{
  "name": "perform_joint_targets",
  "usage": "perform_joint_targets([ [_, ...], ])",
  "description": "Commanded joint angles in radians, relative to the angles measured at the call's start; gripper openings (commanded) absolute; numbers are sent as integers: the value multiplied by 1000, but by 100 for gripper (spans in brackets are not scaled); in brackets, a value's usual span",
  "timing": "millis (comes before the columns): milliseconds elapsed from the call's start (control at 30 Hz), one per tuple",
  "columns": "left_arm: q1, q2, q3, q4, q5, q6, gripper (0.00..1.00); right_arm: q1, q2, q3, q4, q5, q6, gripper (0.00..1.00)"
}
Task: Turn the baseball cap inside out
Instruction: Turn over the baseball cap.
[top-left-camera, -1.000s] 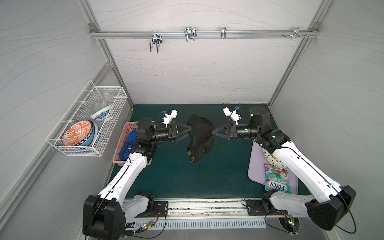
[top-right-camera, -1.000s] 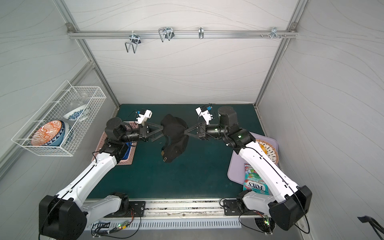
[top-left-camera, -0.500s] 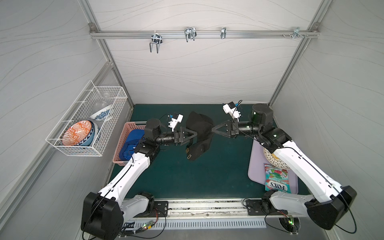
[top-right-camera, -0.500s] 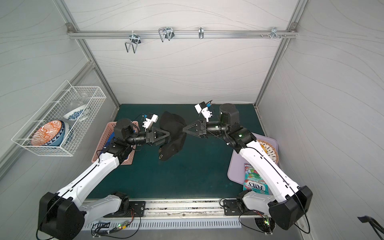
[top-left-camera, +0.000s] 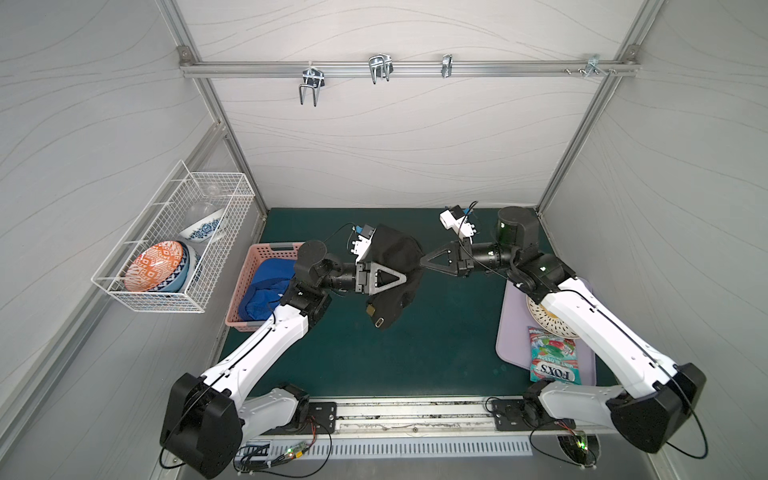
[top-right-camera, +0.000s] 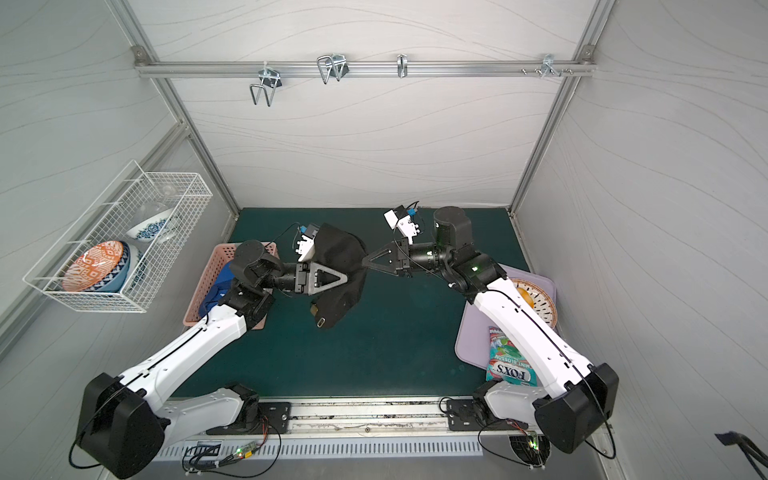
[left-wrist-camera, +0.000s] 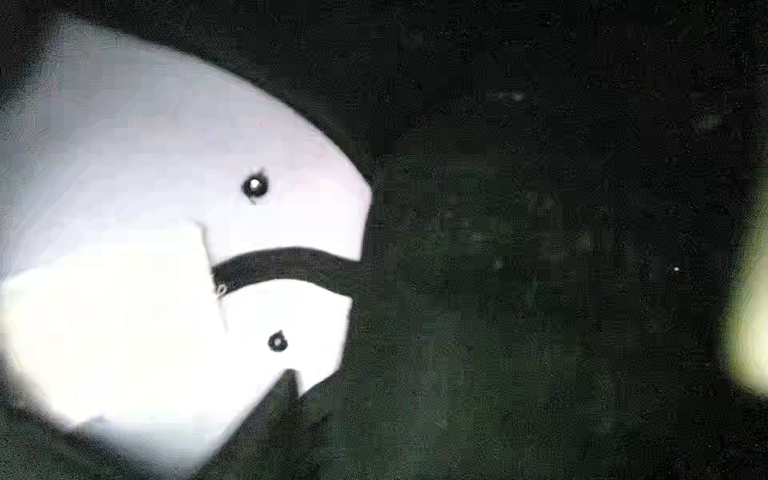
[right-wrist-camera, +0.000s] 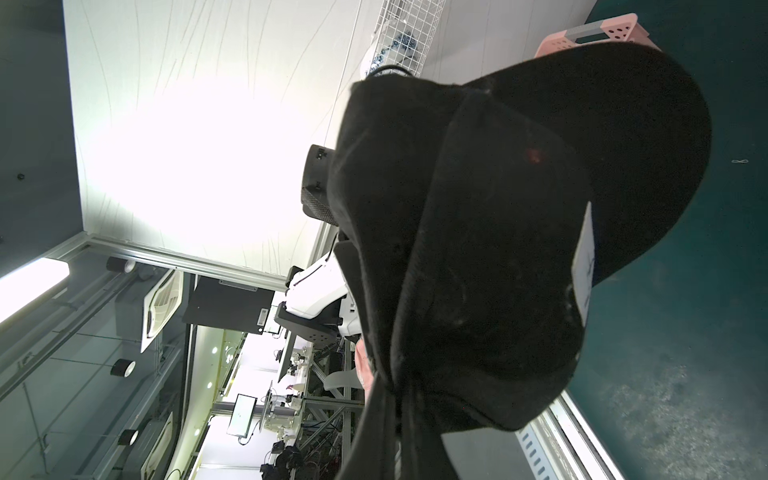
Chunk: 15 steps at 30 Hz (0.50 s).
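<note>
The black baseball cap (top-left-camera: 395, 257) hangs in the air above the green mat (top-left-camera: 436, 345) in both top views, its strap and buckle (top-left-camera: 379, 322) dangling below. My right gripper (top-left-camera: 422, 262) is shut on the cap's right edge. My left gripper (top-left-camera: 404, 280) reaches in from the left, its tips against or inside the fabric. The left wrist view shows only the dark inside of the cap (left-wrist-camera: 540, 249) with light through its back opening; the jaws are hidden. In the right wrist view the cap (right-wrist-camera: 519, 208) fills the middle, white label (right-wrist-camera: 584, 257) showing.
A pink basket (top-left-camera: 257, 266) with blue cloth stands at the left of the mat. A wire basket (top-left-camera: 174, 249) with bowls hangs on the left wall. On the right, a lilac tray (top-left-camera: 511, 332) holds a plate (top-left-camera: 544, 320) and a candy bag (top-left-camera: 552, 361).
My left gripper has moved right, into the cap, and its jaws have narrowed. The cap has risen slightly. The right gripper keeps its hold.
</note>
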Motion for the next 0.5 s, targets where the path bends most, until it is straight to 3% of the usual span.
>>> perform_joint_targets([
  [0, 8, -36, 32, 98, -31, -6, 47, -23, -5, -9, -65, -11, -74, 0],
  [167, 26, -61, 35, 132, -75, -29, 32, -37, 5, -33, -136, -19, -143, 0],
  [333, 33, -46, 39, 221, -63, -100, 0, -37, 11, -60, -128, -28, -151, 0],
  [433, 33, -24, 38, 352, -52, -200, 0, -38, 15, -72, -126, -21, -162, 0],
  [467, 33, -21, 39, 347, -50, -203, 0, -42, 10, -78, -122, -17, -162, 9],
])
